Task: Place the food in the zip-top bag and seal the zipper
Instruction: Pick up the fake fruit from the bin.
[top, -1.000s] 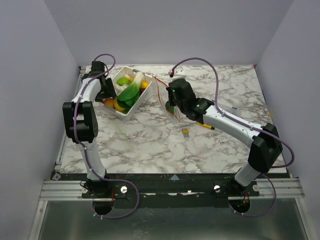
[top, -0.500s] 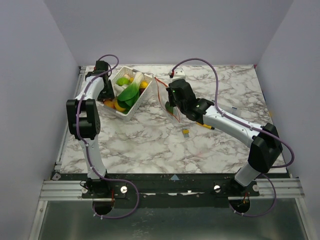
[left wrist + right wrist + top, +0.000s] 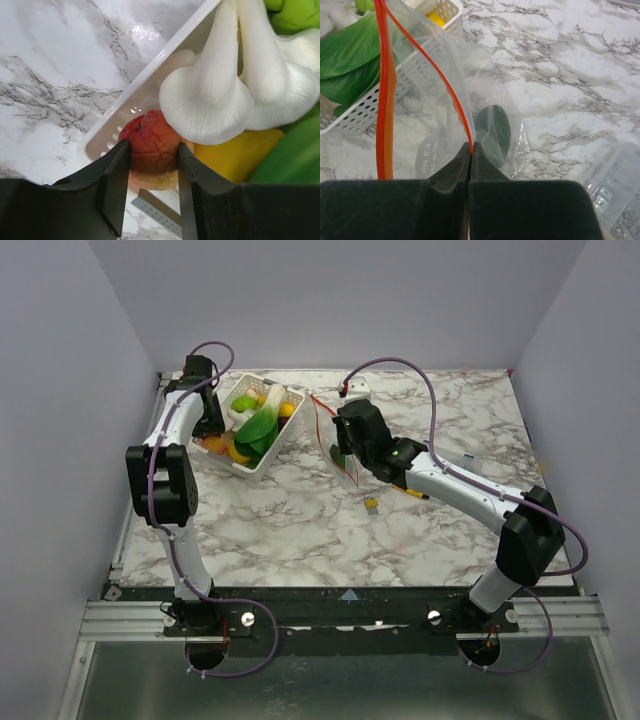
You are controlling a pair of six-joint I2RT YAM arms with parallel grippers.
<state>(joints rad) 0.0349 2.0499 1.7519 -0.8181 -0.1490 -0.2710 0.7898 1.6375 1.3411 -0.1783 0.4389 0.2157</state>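
Note:
In the left wrist view my left gripper (image 3: 153, 148) has both jaws pressed against a red toy fruit (image 3: 150, 132) at the corner of the white lattice basket (image 3: 150, 75). White mushroom-shaped food (image 3: 210, 100), a yellow piece (image 3: 230, 155) and green pieces (image 3: 292, 15) lie beside it. From above, that gripper (image 3: 212, 435) sits at the basket's left side (image 3: 270, 455). My right gripper (image 3: 471, 145) is shut on the mouth edge of the clear zip-top bag (image 3: 435, 60), right at its orange-red zipper (image 3: 385, 90). A dark green food piece (image 3: 495, 130) lies inside the bag (image 3: 335, 435).
A yellow marker pen (image 3: 410, 490) and a small yellow-grey item (image 3: 371, 505) lie on the marble table near the right arm. A rigid clear compartment box (image 3: 620, 185) is at the right.
My left jaws have narrowed onto the red fruit, and the left arm shifted a little at the basket. The right gripper and the bag have stayed put.

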